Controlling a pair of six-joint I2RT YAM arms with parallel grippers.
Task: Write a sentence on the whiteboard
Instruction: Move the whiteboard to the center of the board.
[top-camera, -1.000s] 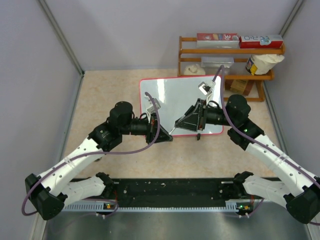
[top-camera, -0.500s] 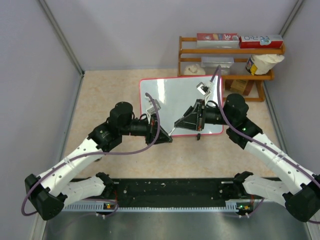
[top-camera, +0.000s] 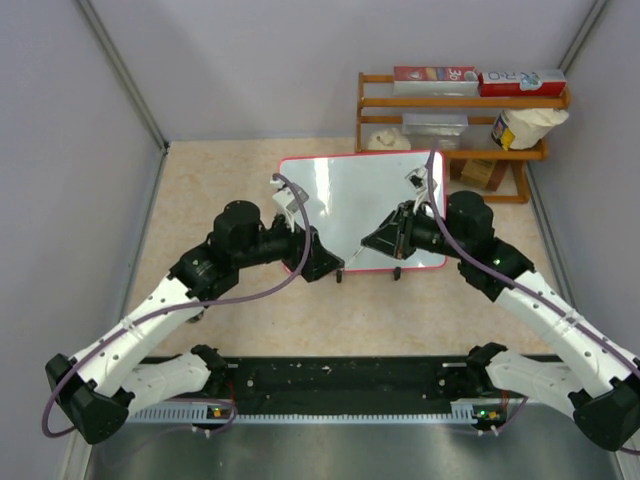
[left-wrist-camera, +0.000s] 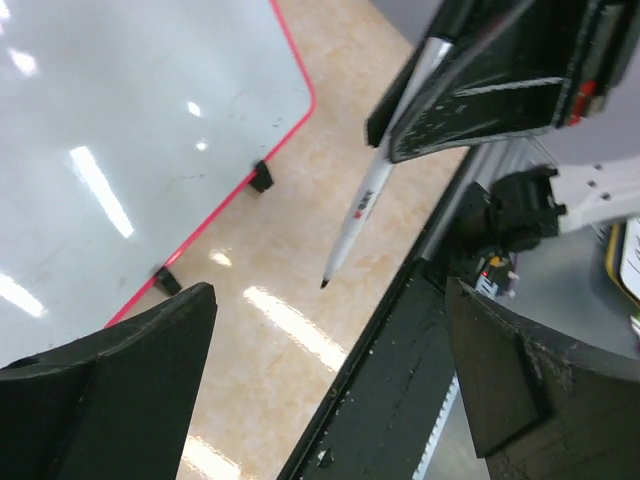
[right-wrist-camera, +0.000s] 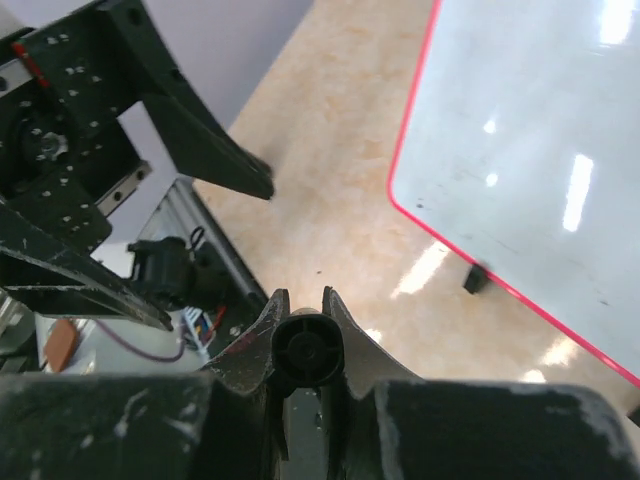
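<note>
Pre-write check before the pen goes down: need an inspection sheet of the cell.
Surface: beige tabletop, no spills seen.
Job's things: whiteboard flat-faced and glossy, no writing seen; pen uncapped, tip off the board.
Clutter: stocked wooden shelf behind the board's far right corner.
Grippers: left gripper open, empty; right gripper shut on the pen.
Cables: left arm's cable loops free; right arm's cable crosses the board's right edge in the top view.
Surroundings: grey walls on three sides; a yellow-edged object beyond the table's front edge.
</note>
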